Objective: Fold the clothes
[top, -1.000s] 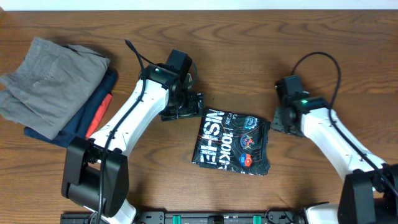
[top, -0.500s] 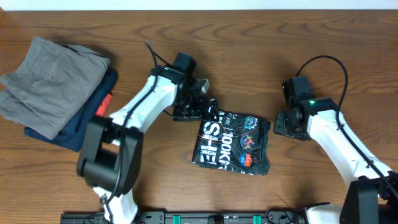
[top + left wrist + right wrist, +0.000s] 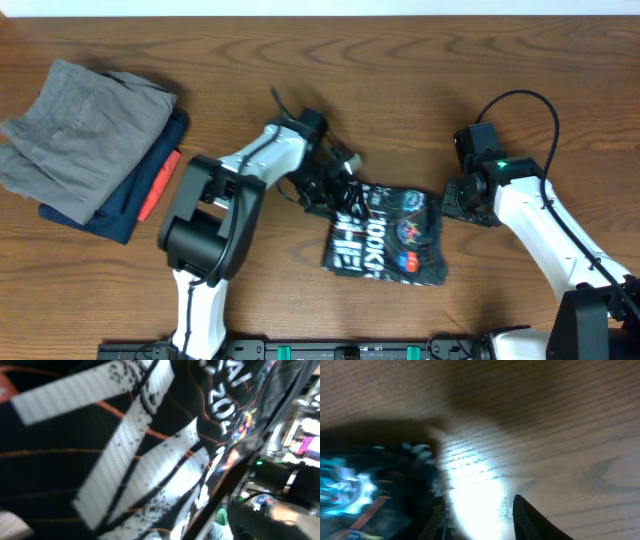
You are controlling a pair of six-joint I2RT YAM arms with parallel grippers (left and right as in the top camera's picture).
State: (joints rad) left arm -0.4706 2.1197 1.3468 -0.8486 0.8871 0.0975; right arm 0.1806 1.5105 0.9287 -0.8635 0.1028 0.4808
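The black jersey [image 3: 390,235] lies folded into a small rectangle in the middle of the table, white lettering and logos up. My left gripper [image 3: 338,190] is down on its upper left corner. In the left wrist view the jersey's white letters and orange lines [image 3: 125,450] fill the frame very close up, and the fingers are hidden. My right gripper [image 3: 452,197] is open just beside the jersey's right edge. In the right wrist view it [image 3: 482,525] spans bare wood, with the jersey [image 3: 365,485] against its left finger.
A stack of folded garments sits at the far left: a grey one [image 3: 80,130] on top, navy [image 3: 120,210] and orange [image 3: 158,185] beneath. The table's front edge with a black rail [image 3: 320,350] runs along the bottom.
My left gripper has moved right and down onto the jersey's upper left corner. The jersey has slid slightly right and toward the front. The right arm has barely moved.
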